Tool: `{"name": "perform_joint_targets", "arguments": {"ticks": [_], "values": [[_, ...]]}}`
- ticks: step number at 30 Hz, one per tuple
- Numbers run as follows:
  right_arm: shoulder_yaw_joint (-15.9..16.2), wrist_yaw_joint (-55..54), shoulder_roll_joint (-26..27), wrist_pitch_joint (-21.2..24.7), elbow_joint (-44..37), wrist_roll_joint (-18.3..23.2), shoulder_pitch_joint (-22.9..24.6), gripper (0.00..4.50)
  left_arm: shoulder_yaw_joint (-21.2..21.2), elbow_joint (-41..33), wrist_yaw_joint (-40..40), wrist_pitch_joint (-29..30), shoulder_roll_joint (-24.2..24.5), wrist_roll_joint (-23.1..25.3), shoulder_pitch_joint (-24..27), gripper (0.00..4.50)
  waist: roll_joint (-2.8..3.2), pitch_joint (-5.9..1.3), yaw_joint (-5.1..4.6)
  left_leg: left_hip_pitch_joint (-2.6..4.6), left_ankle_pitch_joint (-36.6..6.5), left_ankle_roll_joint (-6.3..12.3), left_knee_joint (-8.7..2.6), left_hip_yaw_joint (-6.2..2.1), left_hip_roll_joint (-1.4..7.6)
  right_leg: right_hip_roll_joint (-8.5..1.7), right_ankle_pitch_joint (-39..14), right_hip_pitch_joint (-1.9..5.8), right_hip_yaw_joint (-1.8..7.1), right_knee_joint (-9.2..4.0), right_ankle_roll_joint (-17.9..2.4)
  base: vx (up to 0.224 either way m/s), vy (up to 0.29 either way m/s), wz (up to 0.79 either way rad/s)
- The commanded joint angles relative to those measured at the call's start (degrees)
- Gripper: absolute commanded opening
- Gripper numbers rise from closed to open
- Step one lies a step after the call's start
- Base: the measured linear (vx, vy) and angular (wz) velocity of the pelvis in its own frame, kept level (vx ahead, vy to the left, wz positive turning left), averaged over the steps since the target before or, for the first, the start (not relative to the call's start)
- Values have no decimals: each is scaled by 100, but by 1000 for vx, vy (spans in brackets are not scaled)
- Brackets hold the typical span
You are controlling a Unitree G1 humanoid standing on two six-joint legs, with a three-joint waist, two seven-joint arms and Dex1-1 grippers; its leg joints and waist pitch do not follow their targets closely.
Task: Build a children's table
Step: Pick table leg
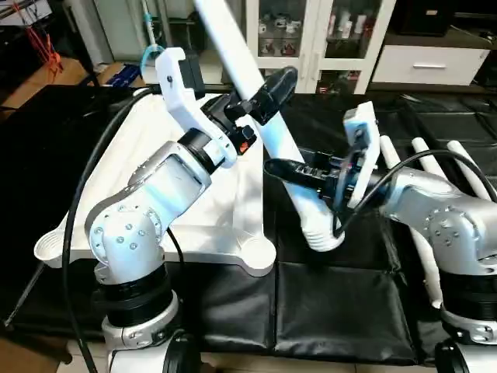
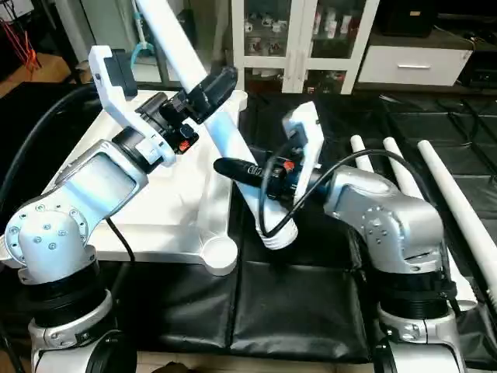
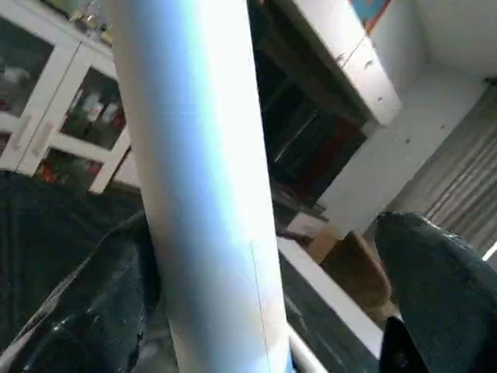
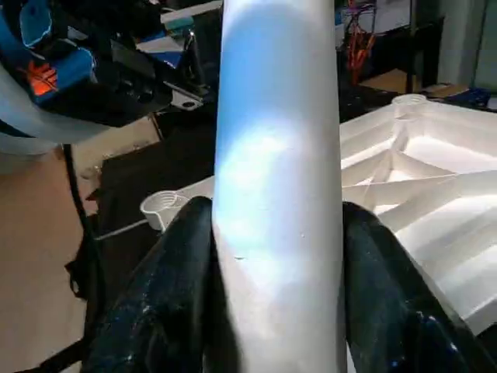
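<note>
Right gripper (image 4: pixel 272 256) clamps tilted leg (image 2: pixel 225 140) above black mat (image 2: pixel 311 311); left gripper (image 3: pixel 264 311) wide around it, beside tabletop (image 2: pixel 167 225) edge

We seem to be in a lab or workshop room. Behind the work surface, covered in black padded mats (image 1: pixel 342 311), stands a white glass-door cabinet (image 2: pixel 299 39) with small items on its shelves, beside a white drawer unit (image 1: pixel 431 66). At the far left we see a bundle of red wires (image 1: pixel 43 43) over a brown desk.
</note>
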Motion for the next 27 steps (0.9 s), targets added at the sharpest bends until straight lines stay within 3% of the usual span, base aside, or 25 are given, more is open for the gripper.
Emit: {"name": "perform_joint_targets", "arguments": {"ticks": [1,4,6,10,14,20,27], "values": [[39,-51,-37,-246,-93,-137,-46,177,39,92,176,86,9,-29,-44,414,-80,-400,16,142,-232,202,-407,-181,404,-382,255,227,218,-426,-1468,0,0,0],[142,-58,-81,-417,-59,-319,-45,177,236,149,338,5,-66,-154,-44,411,-79,-410,9,138,-202,211,-396,-184,400,-380,341,236,218,-415,-1481,0,0,0],[212,-82,-110,-516,-43,-404,-31,177,282,180,430,-15,-41,-136,-48,372,-73,-410,6,139,-171,249,-394,-188,399,-379,399,238,215,-409,-1506,0,0,0],[374,-19,-186,-603,-66,-498,21,177,325,236,472,-50,-8,-161,-59,367,-73,-408,9,144,-217,275,-390,-183,401,-380,364,234,216,-416,-1520,0,0,0],[564,112,-260,-697,-115,-603,115,177,289,236,437,-20,-3,-302,-84,319,-78,-406,17,137,-216,283,-393,-188,405,-387,385,240,219,-409,-1530,0,0,0],[617,82,-262,-852,-1,-748,87,177,183,245,433,55,102,-258,-15,272,-48,-411,6,147,-258,268,-393,-196,404,-374,384,233,214,-406,-1515,0,0,0],[669,57,-271,-961,117,-804,47,177,189,313,495,-42,114,-239,-44,224,-62,-412,9,140,-227,301,-386,-191,401,-382,466,245,216,-399,-1565,0,0,0]]}}
